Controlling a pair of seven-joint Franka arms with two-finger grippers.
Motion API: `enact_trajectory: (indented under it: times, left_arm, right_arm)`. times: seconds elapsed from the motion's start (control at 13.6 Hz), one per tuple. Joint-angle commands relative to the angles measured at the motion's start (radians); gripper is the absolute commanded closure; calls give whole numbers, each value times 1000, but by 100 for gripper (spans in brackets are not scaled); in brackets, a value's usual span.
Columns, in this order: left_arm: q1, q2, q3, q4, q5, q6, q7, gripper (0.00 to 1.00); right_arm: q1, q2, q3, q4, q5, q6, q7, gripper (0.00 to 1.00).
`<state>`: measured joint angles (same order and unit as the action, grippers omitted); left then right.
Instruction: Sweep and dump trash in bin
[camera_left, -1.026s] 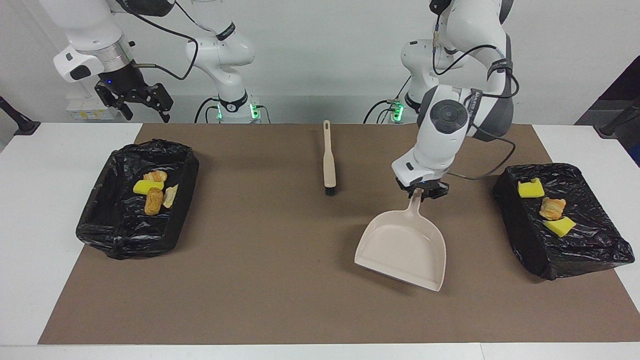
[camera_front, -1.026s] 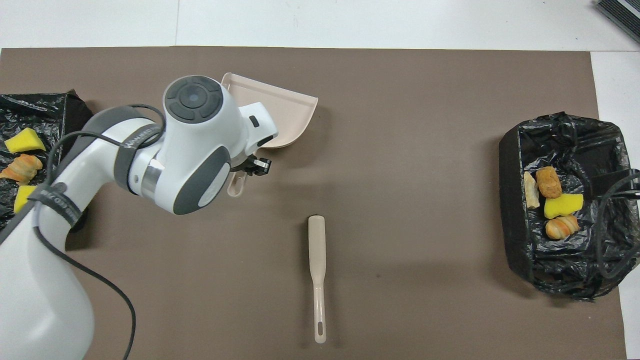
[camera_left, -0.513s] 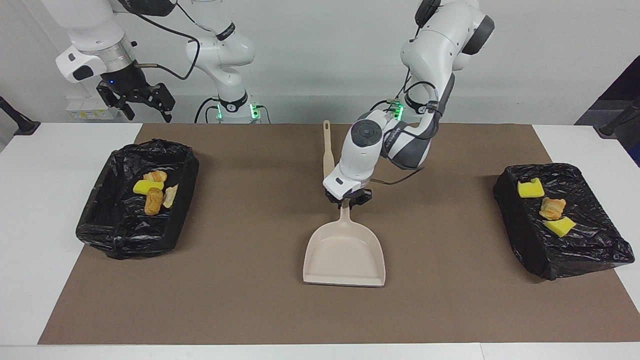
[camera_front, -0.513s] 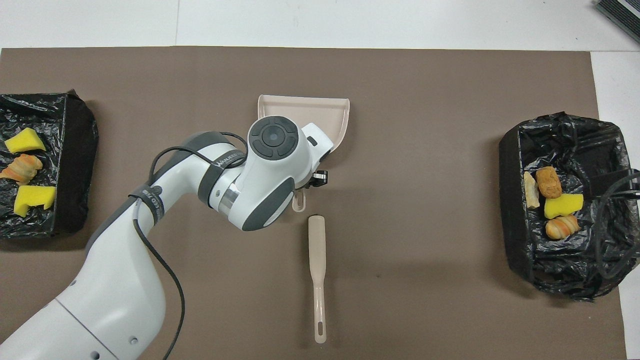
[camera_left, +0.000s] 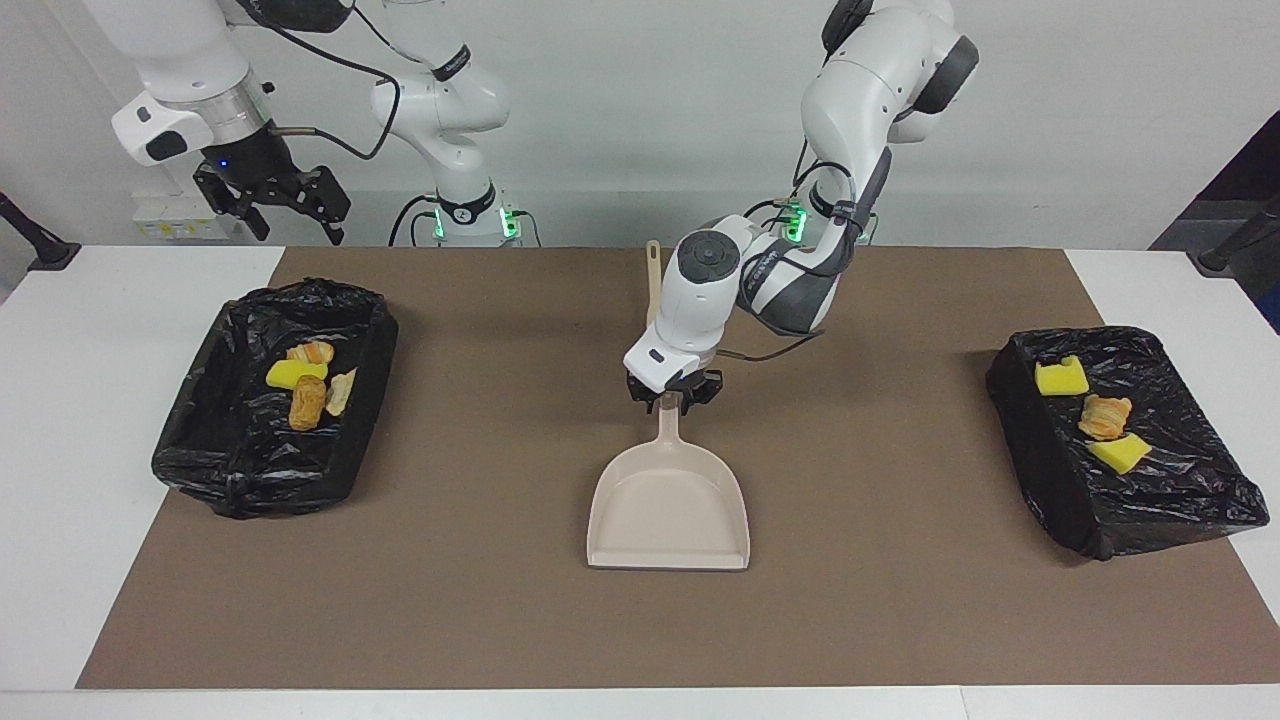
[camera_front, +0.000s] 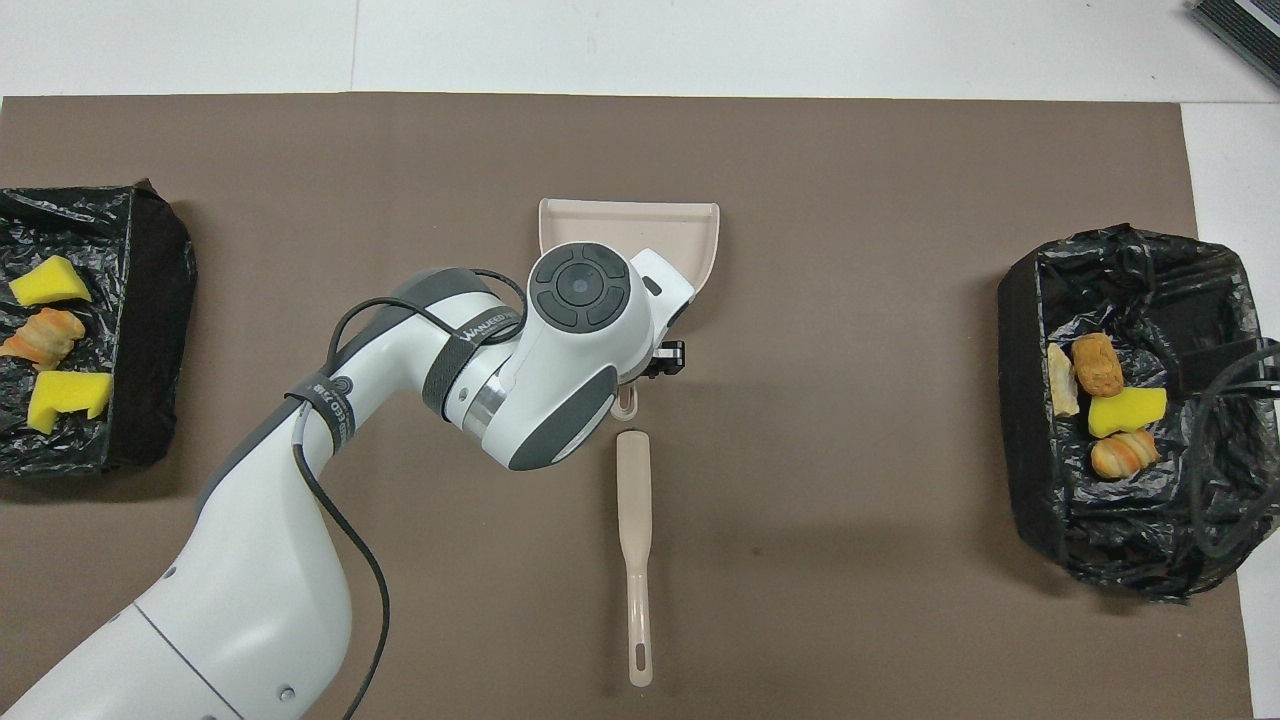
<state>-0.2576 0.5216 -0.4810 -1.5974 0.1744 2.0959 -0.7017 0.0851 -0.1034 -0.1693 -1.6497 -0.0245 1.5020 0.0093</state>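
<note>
Dustpan flat on mat, handle under left gripper; jaw state cannot be told. Release to be finished, lift straight up so brush isn't nudged. Right gripper waits, jaws spread.

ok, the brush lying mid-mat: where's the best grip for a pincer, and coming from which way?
Take the brush on its narrow handle, the end nearest the robots, from straight above. It lies flat, its length running away from the robots, so close across the width. The bristle end sits close to the dustpan handle.

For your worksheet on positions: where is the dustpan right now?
The dustpan lies mid-mat, farther from the robots than the brush, its handle under the left claw.
</note>
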Motion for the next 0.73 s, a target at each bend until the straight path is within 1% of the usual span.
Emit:
enact_trajectory:
  times: [0.0,0.07,0.15,0.29,0.44,0.51,0.59,0.66]
  left_arm:
    - [33,-116,24,-21,-9,-115,10,0]
    - [59,-150,24,-35,-9,-147,49,0]
    - [64,-179,50,-41,-9,-175,126,0]
    - [69,-265,135,-68,-12,-210,247,0]
    - [147,-365,154,-111,-16,-262,414,0]
    - [181,-397,157,-110,-15,-302,488,0]
    - [196,-425,192,-105,-18,-327,560,0]
    - [190,-449,247,-99,-38,-341,633,0]
  right_arm:
    - [-5,-4,4,1,6,-5,-20,0]
    - [-5,-4,4,1,6,-5,-20,0]
    - [-5,-4,4,1,6,-5,-20,0]
    - [-5,-4,4,1,6,-5,-18,0]
    - [-5,-4,4,1,6,-5,-20,0]
    - [-5,-4,4,1,6,-5,-20,0]
    - [-5,-4,4,1,6,-5,-18,0]
    - [-5,-4,4,1,6,-5,-20,0]
